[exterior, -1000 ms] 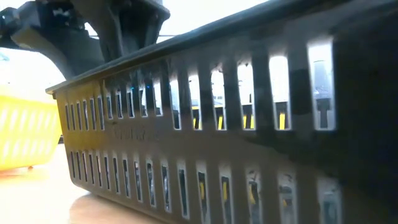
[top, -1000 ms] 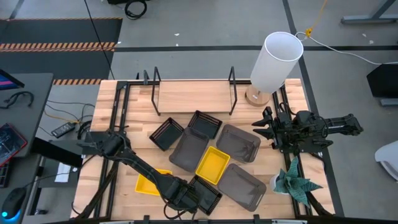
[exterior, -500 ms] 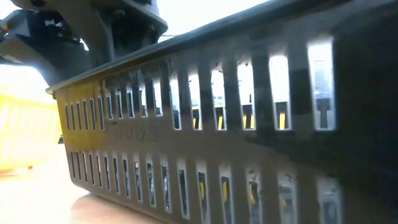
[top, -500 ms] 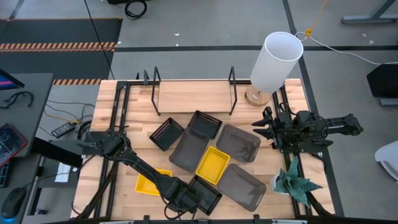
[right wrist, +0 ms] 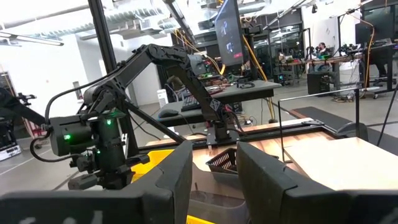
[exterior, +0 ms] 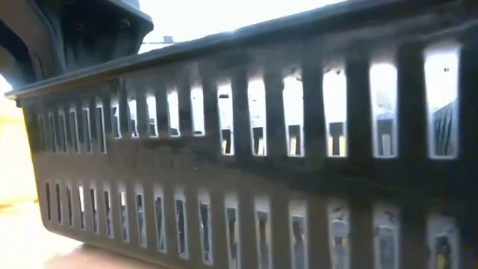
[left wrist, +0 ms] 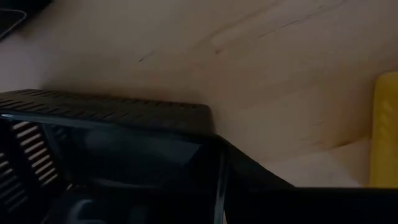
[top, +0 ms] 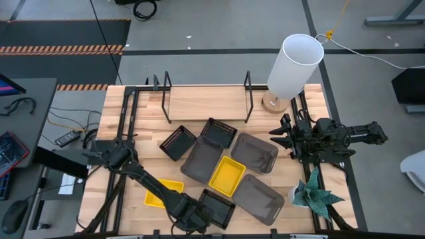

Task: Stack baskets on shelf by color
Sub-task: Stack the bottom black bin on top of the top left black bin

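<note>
Left gripper, clenched on the rim of a small black mesh basket at the table's near edge, beside a yellow basket. Grip judged thin: one slotted wall pinched, nothing more. In the low view, the same basket's slotted side right against the camera and tilted, one end seemingly off the wood.

Right gripper, parked at the table's right side with fingers spread and nothing between them, waiting.

Shelf at the far side, between its black wire uprights, bare of baskets so far. Two more black mesh baskets just in front of it, a second yellow one standing between the grey translucent baskets in the middle.

For the step in hand:
- Lift straight up first, slowly, until the basket hangs clear of the table and of the yellow neighbour.
- Expect a sag away from the pinched wall; keep the wrist level and avoid quick swings, since a light mesh tray can pivot or slip out of a one-wall pinch.
- Carry high over the middle group rather than through it.
- Pass between the wire uprights, not over one, and well away from the white lamp.
- Choose one end of the plank for black, leaving room for yellow and grey.
- Set down flat, then release.
</note>
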Controlling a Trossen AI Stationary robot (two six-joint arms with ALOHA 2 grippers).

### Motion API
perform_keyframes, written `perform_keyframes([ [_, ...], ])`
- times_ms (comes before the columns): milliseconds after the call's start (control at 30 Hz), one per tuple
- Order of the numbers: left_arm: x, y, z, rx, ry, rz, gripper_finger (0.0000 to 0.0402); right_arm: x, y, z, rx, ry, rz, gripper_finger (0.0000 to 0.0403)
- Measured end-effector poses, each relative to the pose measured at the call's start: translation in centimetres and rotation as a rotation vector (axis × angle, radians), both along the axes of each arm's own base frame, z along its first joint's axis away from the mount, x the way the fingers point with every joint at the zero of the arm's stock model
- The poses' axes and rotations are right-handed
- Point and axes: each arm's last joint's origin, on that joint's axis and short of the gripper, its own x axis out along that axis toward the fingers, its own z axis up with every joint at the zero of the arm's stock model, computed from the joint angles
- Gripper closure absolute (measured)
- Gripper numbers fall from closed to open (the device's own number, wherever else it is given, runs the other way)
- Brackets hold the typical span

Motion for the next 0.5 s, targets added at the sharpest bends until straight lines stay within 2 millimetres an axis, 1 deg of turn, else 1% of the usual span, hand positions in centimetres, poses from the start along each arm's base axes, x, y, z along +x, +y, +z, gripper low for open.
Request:
perform_keyframes([
  [100, -0.4, -0.4, 0.0, 0.036, -0.013, -0.006, 0.0394, 0.0, 0.0, 0.0, 0.0, 0.0, 0.0, 0.0273],
  [300, -1.3, -0.9, 0.1, 0.117, -0.045, -0.013, 0.0391, 0.0, 0.0, 0.0, 0.0, 0.0, 0.0, 0.0273],
  [500, -2.0, -0.8, 1.6, 0.137, -0.079, 0.018, 0.0394, 0.0, 0.0, 0.0, 0.0, -0.001, 0.0, 0.0273],
])
